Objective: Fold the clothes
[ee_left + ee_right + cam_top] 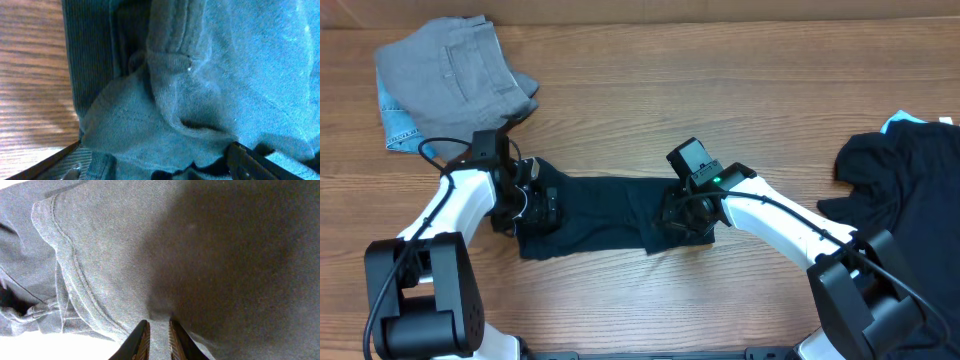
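Observation:
A dark navy garment [605, 215] lies stretched left to right on the wooden table. My left gripper [530, 205] sits on its left end. In the left wrist view its fingers [155, 165] are spread wide, with bunched cloth [210, 75] between and over them. My right gripper [685, 215] is at the garment's right end. In the right wrist view its two fingers [159, 330] are nearly closed around a thin pinch of the cloth [225, 255], next to a stitched hem.
A folded grey garment [455, 70] lies at the far left corner on something light blue [392, 120]. A heap of black clothes [910, 190] lies at the right edge, with a light blue scrap [905, 120] behind it. Bare wood [720, 80] lies between them.

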You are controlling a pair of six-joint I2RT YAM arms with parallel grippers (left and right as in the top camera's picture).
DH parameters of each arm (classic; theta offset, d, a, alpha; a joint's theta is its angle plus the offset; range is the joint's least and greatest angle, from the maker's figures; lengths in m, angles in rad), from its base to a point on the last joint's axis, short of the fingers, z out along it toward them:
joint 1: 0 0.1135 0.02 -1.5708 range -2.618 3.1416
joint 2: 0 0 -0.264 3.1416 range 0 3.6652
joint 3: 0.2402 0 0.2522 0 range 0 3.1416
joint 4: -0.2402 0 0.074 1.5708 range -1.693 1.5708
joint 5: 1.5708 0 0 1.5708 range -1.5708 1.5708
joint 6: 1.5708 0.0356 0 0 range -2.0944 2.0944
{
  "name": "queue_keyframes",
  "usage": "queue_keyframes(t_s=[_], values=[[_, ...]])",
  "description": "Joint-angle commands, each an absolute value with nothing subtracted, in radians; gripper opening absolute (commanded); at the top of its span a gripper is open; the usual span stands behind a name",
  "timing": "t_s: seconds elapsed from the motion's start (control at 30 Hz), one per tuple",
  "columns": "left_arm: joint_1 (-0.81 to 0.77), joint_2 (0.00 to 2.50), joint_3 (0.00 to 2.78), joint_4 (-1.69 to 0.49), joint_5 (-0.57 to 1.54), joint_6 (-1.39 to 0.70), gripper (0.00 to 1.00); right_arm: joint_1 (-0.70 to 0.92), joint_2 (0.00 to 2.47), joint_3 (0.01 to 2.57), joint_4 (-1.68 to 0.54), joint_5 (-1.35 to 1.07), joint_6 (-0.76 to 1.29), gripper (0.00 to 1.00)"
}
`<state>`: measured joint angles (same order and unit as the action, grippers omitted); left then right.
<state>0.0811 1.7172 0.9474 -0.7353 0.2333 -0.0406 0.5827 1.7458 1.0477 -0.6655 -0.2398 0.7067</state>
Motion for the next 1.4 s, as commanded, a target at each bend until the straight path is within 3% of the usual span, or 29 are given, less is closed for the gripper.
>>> queue_keyframes(t_s=[0.0, 0.27, 0.3, 0.57, 0.9, 1.17, 1.37], values=[[0.084, 1.730, 0.881, -0.690, 0.267, -0.010, 0.70, 0.580, 1.747, 1.045, -0.659, -0.245, 0.711, 0.17], [0.036, 1.730, 0.854, -0.628, 0.288, 0.001, 0.07, 0.580, 1.747, 1.045, -0.659, -0.245, 0.711, 0.16], [0.031, 1.729, 0.855, -0.635, 0.288, 0.001, 0.04, 0.580, 1.746, 1.045, -0.659, -0.245, 0.711, 0.16], [0.054, 1.718, 1.056, -0.952, 0.105, -0.001, 0.04, 0.570, 1.711, 1.071, -0.701, -0.237, 0.697, 0.12], [0.013, 1.684, 1.381, -1.224, 0.135, -0.043, 0.04, 0.530, 1.612, 1.081, -0.748, -0.212, 0.680, 0.13], [-0.206, 1.684, 1.404, -1.197, 0.202, -0.102, 0.04, 0.408, 1.611, 1.081, -0.826, -0.135, 0.654, 0.13], [-0.430, 1.700, 1.397, -1.129, 0.111, -0.217, 0.04, 0.321, 1.611, 1.081, -0.863, -0.135, 0.633, 0.13]])
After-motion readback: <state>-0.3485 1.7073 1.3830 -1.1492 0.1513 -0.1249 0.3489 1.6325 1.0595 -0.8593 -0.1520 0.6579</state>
